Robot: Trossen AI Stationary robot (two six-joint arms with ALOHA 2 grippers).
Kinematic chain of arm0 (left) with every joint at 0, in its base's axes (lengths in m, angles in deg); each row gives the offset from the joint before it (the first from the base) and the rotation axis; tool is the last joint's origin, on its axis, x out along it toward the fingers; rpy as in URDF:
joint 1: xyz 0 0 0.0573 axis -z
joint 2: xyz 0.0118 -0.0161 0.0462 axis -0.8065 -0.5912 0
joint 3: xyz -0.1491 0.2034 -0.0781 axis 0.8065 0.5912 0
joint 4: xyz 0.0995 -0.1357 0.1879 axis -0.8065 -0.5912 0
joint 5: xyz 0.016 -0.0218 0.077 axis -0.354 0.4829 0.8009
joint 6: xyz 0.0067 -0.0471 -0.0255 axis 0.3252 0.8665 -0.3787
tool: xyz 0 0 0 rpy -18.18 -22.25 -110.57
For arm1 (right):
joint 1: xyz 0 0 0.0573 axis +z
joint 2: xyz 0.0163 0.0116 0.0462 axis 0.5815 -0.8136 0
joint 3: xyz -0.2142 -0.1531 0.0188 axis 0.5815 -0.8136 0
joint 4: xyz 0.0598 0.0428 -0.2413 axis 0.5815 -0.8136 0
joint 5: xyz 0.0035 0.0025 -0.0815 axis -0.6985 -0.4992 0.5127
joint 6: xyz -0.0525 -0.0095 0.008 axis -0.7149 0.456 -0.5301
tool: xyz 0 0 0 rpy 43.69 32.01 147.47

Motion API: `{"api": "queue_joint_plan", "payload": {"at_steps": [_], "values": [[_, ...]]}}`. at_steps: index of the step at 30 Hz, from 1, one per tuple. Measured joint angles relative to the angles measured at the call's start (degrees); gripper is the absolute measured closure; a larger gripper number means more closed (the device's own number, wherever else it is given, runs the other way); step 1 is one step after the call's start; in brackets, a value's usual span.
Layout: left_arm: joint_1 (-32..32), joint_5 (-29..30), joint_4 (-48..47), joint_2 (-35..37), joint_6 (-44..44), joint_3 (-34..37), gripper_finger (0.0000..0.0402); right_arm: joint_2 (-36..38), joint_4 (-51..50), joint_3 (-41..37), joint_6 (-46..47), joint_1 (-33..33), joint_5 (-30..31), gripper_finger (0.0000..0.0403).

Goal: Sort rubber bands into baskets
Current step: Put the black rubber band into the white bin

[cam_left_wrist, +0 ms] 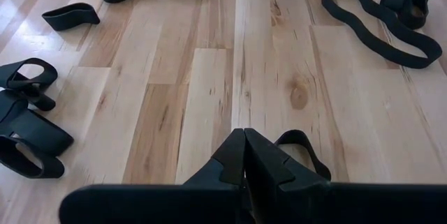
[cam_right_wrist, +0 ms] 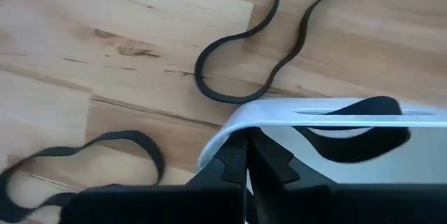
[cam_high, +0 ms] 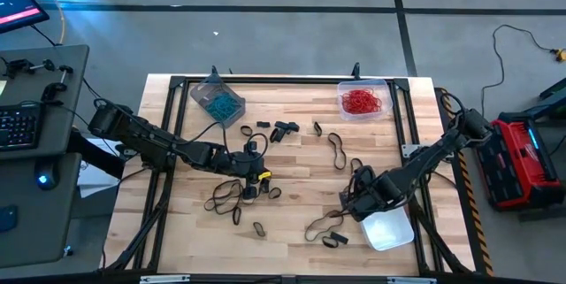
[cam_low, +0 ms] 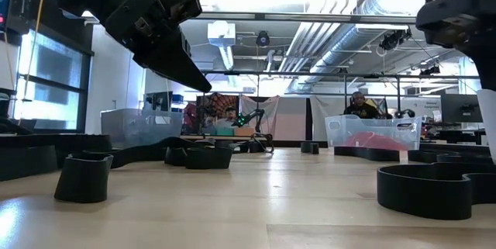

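Many black rubber bands [cam_high: 336, 149] lie loose on the wooden table, more of them near its middle [cam_left_wrist: 377, 21]. Three baskets stand on it. The grey-tinted one [cam_high: 217, 98] at the far left holds teal bands. The clear one [cam_high: 363, 100] at the far right holds red bands. The whitish one [cam_high: 389, 229] at the near right holds a black band [cam_right_wrist: 353, 137]. My left gripper [cam_left_wrist: 244, 147] hangs shut above the table's middle, holding nothing. My right gripper [cam_right_wrist: 244, 155] points down, shut, at the whitish basket's rim [cam_right_wrist: 279, 109].
Black frame rails run along the table's edges [cam_high: 265, 80]. A keyboard and desk [cam_high: 26, 125] stand left of the table, and a red case [cam_high: 522, 156] stands to its right. A person sits far behind the table [cam_low: 358, 105]. Bare wood shows between the far baskets.
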Motion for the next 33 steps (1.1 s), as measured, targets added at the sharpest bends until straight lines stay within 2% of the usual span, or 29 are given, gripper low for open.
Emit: {"api": "queue_joint_plan", "payload": {"at_steps": [8,14,18,26,33], "values": [[0.01,0.0,0.01,0.0,0.0,0.0,0.0401,0.07,-3.03,4.35,-5.93,0.87,2.6,0.0403],[0.01,0.02,0.1,0.0,-0.09,0.0,0.0401,0.09,-0.83,6.05,-10.5,-0.17,8.01,0.0403],[0.01,0.17,1.45,0.0,-0.09,0.0,0.0401,0.09,-0.46,6.05,-12.3,-0.5,7.33,0.0403],[0.01,0.38,2.03,0.0,-0.07,0.0,0.0401,0.09,-7.69,9.29,-13.97,0.65,5.76,0.0399],[0.01,0.39,1.95,0.0,-0.05,0.0,0.0401,-0.11,-12.11,9.37,-14.84,1.45,-0.4,0.0362]]}}
